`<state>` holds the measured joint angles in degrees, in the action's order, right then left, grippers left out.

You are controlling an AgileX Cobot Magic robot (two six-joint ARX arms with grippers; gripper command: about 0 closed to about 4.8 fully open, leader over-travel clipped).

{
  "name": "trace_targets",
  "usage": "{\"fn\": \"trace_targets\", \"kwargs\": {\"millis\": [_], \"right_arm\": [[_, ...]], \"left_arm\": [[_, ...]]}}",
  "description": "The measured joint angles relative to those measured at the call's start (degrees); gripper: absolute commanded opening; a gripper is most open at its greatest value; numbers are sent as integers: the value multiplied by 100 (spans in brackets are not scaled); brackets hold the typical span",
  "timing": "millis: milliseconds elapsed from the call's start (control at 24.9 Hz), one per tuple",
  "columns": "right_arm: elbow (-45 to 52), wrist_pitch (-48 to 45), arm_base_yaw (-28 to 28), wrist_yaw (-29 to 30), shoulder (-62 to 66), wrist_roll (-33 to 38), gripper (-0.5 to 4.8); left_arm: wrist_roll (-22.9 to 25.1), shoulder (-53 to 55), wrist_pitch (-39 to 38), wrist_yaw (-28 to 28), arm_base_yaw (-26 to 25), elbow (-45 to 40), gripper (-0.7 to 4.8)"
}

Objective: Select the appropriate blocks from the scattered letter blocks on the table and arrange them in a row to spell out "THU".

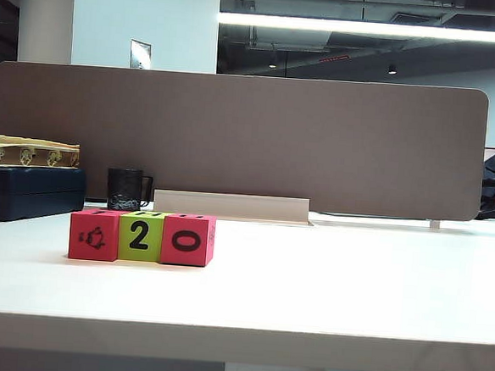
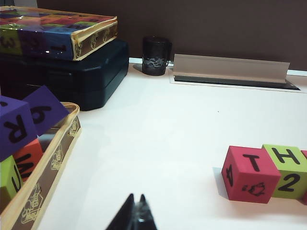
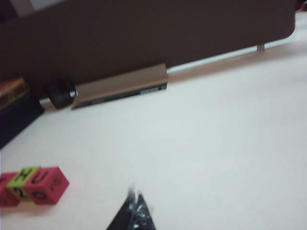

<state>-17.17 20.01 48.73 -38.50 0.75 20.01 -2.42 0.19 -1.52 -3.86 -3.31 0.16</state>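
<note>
Clenched empty: left gripper (image 2: 136, 211) and right gripper (image 3: 135, 207), both away from blocks (image 1: 141, 237). Lined touching at lower left on table (image 1: 351, 286), tops reading T, H, U. Looks finished; nothing left.

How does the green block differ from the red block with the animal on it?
The green block is lime and sits in the middle of the row; the red animal block is pinkish-red and sits at the row's left end in the exterior view. The green block's front face shows a 2 and its top an H; the red block's front shows a small animal figure and its top a T. Both are same-sized cubes, upright, touching side by side on the table.
</note>
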Motion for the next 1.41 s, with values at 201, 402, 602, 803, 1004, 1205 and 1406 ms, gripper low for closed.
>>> {"fn": "trace_targets", "kwargs": {"millis": [201,402,602,803,1004,1205,1406], "right_arm": [[13,-302,-988,1045,0,-107,-1],[15,-509,-2387,2782,2,-691,-1],[20,-518,-4745,4111,208,-951,-1],[262,-726,-5602,4334,175,-984,-1],[723,-857,-5945,4444,-4,-1073,-1],[962,-1016,-5842,4590,-7,-1150,-1],[1108,-1213,-5403,4588,-9,-1217,-1]], "left_arm": [[0,0,0,0,0,0,-5],[0,0,-2,0,0,0,-5],[0,-2,0,2,-2,0,-5],[0,0,0,0,0,0,-5],[0,2,-2,2,-2,2,-5],[0,2,-2,2,-2,0,-5],[0,0,-2,2,-2,0,-5]]}}
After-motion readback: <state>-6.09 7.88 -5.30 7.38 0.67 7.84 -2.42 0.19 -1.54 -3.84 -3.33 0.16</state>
